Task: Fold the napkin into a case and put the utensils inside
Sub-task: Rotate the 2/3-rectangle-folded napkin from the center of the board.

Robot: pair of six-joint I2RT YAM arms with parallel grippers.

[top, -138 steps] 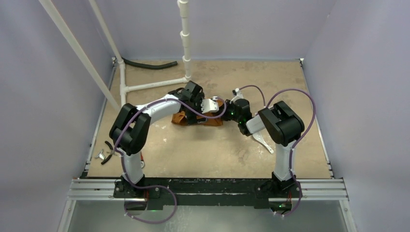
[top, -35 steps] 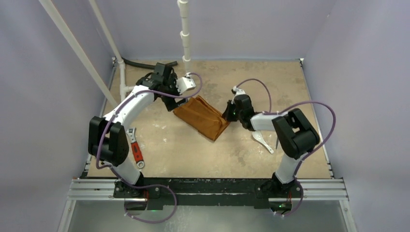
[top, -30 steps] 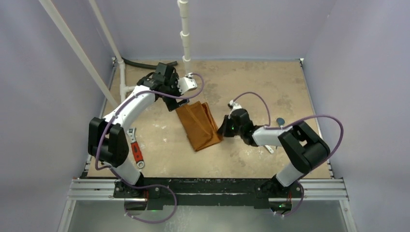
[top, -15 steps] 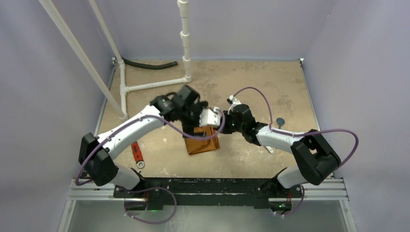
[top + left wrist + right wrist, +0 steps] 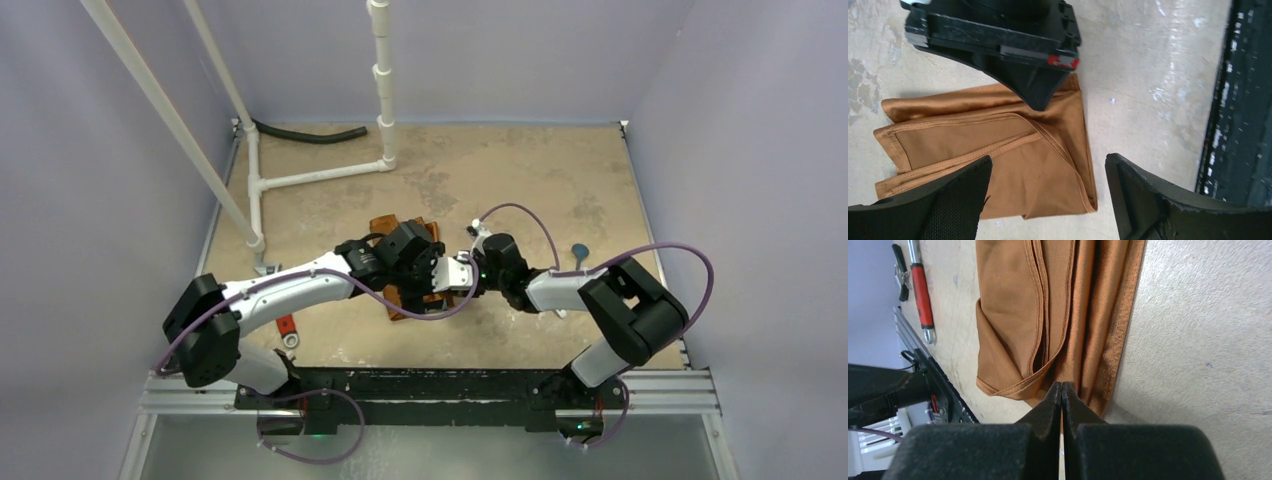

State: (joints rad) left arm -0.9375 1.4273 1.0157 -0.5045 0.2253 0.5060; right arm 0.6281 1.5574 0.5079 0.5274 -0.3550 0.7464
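Napkin [image 5: 973, 142] lies folded; right claw [image 5: 1062, 387] is shut over its edge, left claw [image 5: 1047, 167] gapes wide above.

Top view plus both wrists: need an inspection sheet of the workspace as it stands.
Surface: tan table, scuffed and stained.
Job's things: napkin folded in layers into a creased strip, flat on the table; teal-ended utensil lies apart, to its right, outside it.
Clutter: red-handled tool left of the napkin, black pliers beside it.
Grippers: left gripper open above the napkin; right gripper shut, empty, over the napkin's edge.
Cables: purple cables loop off both arms; one passes over the napkin's near end.
Surroundings: white pipes, black hose, lilac walls, black rail at the near edge.
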